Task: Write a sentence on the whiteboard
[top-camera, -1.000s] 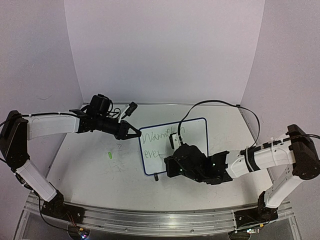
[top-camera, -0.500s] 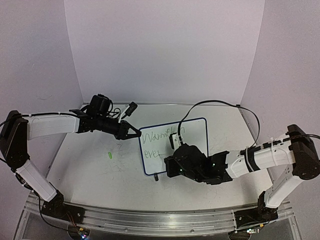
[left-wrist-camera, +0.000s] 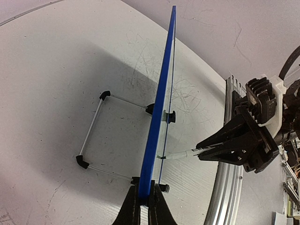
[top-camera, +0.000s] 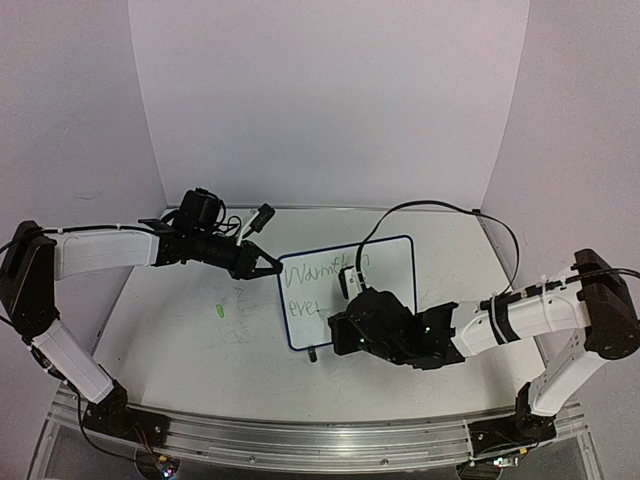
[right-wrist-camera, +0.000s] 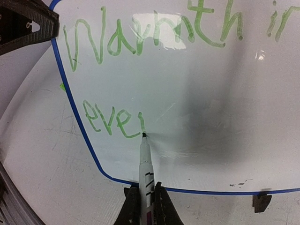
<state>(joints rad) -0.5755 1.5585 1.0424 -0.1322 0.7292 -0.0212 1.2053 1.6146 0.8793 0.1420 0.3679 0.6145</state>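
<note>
Over the white tabletop (top-camera: pixel 180 320), left gripper (left-wrist-camera: pixel 144 201) clamps the whiteboard (left-wrist-camera: pixel 157 122) rim, right gripper (right-wrist-camera: pixel 146 199) pinches the marker (right-wrist-camera: pixel 145 161), and light, even pressure should carry the sentence (right-wrist-camera: pixel 150 35) onward.

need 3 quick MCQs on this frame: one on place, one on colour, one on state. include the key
1. Where is the tip of the white marker pen held in the right hand?
A. At the end of the second written line on the small white rectangular whiteboard with the thin blue rim
B. Off the board, to its left
C. High above the board's top line

2. What colour are the thin handwritten words?
A. Red
B. Green
C. Black

3. What is the left hand doing?
A. Open, holding nothing
B. Shut on the whiteboard's edge
C. Shut on a second pen

Key:
1 A, the right wrist view shows the tip at the last stroke of the lower line.
2 B, both lines are green.
3 B, the left wrist view shows it pinching the blue rim.
</note>
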